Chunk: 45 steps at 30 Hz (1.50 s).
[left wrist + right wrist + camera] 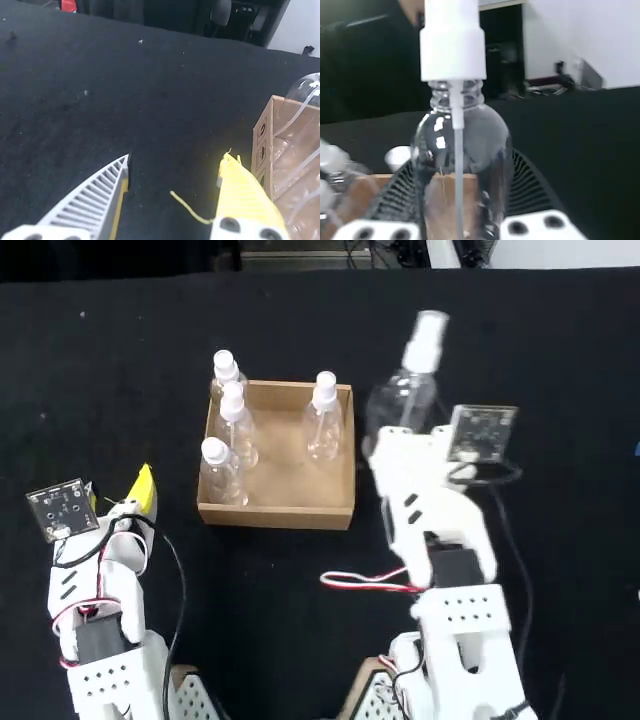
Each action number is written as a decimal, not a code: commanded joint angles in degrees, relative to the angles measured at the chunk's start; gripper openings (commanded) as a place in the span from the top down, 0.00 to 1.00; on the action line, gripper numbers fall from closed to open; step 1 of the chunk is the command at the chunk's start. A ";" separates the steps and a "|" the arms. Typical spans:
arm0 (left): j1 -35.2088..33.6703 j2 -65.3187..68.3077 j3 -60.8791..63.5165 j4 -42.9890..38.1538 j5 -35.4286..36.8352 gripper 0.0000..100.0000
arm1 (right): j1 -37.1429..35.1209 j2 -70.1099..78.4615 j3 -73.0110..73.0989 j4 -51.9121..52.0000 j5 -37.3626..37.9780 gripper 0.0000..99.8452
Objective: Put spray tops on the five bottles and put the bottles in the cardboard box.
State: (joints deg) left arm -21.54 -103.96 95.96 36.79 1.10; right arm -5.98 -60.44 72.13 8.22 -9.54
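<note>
I am looking down on a black table [120, 350] with both arms reaching in from the near edge.

The right arm is the larger shape in the high view, extending just past the right wall of the cardboard box [278, 512]. The right gripper [397, 438] has its fingers closed around the lower body of a clear bottle [402, 398]. In the right wrist view, the gripper [462, 187] has one black ribbed finger [532, 182] pressing each side of the bottle [462, 145]. This bottle is outside the box, beside its far right corner. It is lifted off the table.

The left arm sits near the left front of the box. The left gripper [135, 502] is partly open with nothing between its fingers. The left wrist view shows this gripper [176, 165] with bare table between a grey finger [95, 195] and a yellow one, and the box wall [262, 145] just beside it.

The open box holds four clear bottles, all upright. Three stand along its left wall [228, 390] [238, 430] [220, 475] and one near the right wall [324, 425].

Each boxed bottle carries a white spray top. The held bottle also has its spray top [428, 338] on, with the dip tube [457, 165] running down inside.
</note>
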 commanded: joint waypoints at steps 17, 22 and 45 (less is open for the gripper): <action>-0.84 -0.62 1.36 3.34 0.53 0.89 | -12.40 0.48 17.98 -26.90 -0.26 0.99; -0.75 -0.62 1.36 3.34 0.53 0.89 | -12.40 1.36 16.75 -27.25 -0.26 0.99; -0.92 -0.62 1.36 3.69 0.18 0.89 | -16.09 38.90 10.51 -51.25 0.18 0.99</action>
State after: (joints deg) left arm -21.98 -103.96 95.96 40.22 1.10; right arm -21.63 -22.55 85.58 -38.81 -9.54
